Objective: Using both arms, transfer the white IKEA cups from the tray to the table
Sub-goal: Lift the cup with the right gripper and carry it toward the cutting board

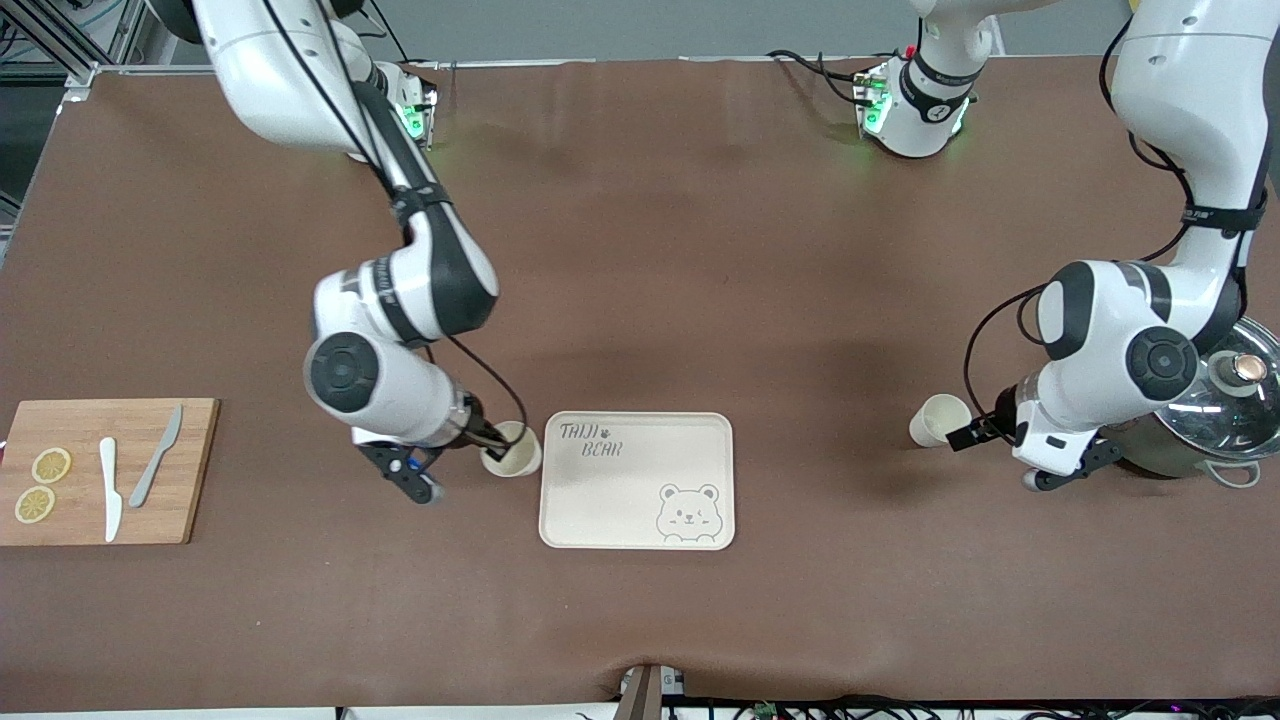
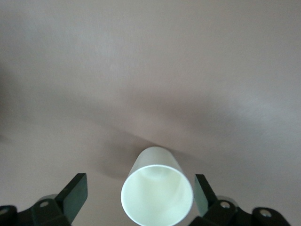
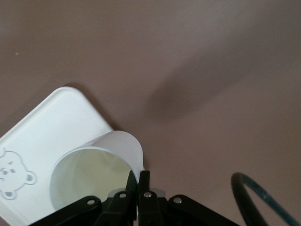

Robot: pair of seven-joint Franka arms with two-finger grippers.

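Setting cups down: left claw (image 1: pixel 962 436) is spread wide around its cup (image 1: pixel 938 419) on the table (image 1: pixel 640 250); right claw (image 1: pixel 492 437) pinches the other cup's (image 1: pixel 511 449) rim beside the tray (image 1: pixel 637 481). Lower it flat, then release.

**Two white Franka arms, black joints & grippers**

Both arms: glossy white shells w/ black joint bands, round dark-grey caps on the wrist joints. Left arm (image 1: pixel 1120 350) has a black strap round its upper link, at 12 o'clock from the joint cap; thin black cables run along each arm. Bases glow green. Right arm (image 1: pixel 400 330): black gripper fingers (image 3: pixel 143 186), small silver screws.
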